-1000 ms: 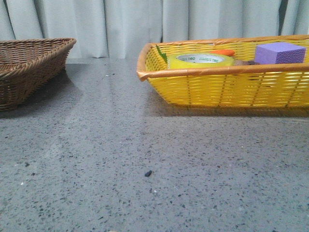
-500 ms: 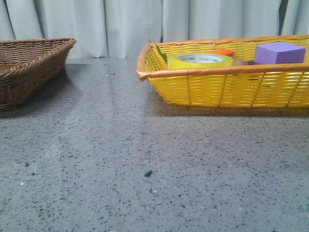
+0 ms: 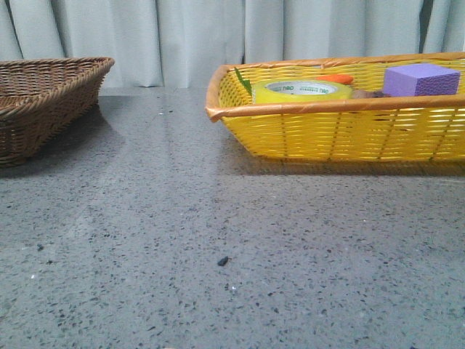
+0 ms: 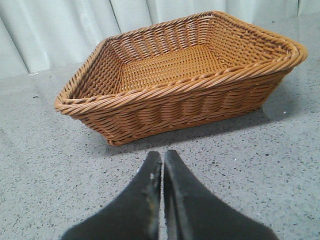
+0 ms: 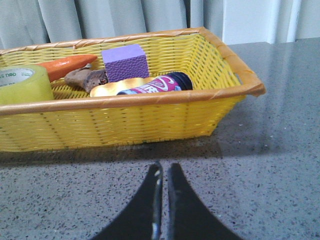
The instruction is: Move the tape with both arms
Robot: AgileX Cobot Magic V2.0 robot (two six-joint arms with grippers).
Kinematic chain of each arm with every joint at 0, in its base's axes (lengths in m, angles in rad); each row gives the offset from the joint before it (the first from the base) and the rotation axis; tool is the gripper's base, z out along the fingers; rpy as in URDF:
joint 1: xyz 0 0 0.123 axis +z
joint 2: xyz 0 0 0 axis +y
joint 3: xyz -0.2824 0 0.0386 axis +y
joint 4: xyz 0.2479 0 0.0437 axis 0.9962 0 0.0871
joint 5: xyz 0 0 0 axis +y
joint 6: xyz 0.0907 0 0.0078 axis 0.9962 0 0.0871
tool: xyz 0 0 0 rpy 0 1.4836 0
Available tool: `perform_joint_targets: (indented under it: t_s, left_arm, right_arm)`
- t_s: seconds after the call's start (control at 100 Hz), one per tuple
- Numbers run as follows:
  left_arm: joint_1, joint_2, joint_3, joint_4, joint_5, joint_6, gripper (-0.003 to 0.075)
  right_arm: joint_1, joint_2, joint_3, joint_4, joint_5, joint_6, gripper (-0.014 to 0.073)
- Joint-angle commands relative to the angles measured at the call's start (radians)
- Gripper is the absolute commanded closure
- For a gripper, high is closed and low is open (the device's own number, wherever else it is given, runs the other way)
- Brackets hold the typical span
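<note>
The yellow tape roll (image 3: 303, 90) with a white core and green lettering lies flat in the left end of the yellow basket (image 3: 341, 134). It also shows in the right wrist view (image 5: 22, 83). My right gripper (image 5: 164, 169) is shut and empty, low over the table in front of that basket (image 5: 125, 120). My left gripper (image 4: 163, 157) is shut and empty, over the table in front of the brown wicker basket (image 4: 190, 100). Neither arm shows in the front view.
The yellow basket also holds a purple foam block (image 5: 125, 62), an orange carrot (image 5: 67, 65), a brown lump (image 5: 85, 78) and a lying bottle (image 5: 145, 86). The brown basket (image 3: 40, 102) is empty at the left. Grey curtains hang behind the speckled table (image 3: 218, 218).
</note>
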State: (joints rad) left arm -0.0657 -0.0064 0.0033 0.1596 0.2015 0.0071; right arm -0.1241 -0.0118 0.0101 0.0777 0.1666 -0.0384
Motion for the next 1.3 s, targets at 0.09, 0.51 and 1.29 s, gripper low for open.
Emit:
perform_joint_targets:
  t_s: [0.09,0.51,1.29]
  left_arm:
    - [0.005,-0.028,0.009,0.002,-0.083,-0.001,0.0741]
    - [0.005,-0.028,0.009,0.002,-0.085,-0.001,0.0741]
    - [0.005,0.079,-0.192,-0.063,-0.233,-0.007,0.0741]
  right_arm:
    - [-0.006,-0.018,0.022,0.001,-0.077,-0.007,0.0668]
    - [-0.006,-0.018,0.022,0.001,-0.077,-0.007,0.0668]
    - [-0.002,0.170,-0.282,0.015,0.068,-0.007,0.0668]
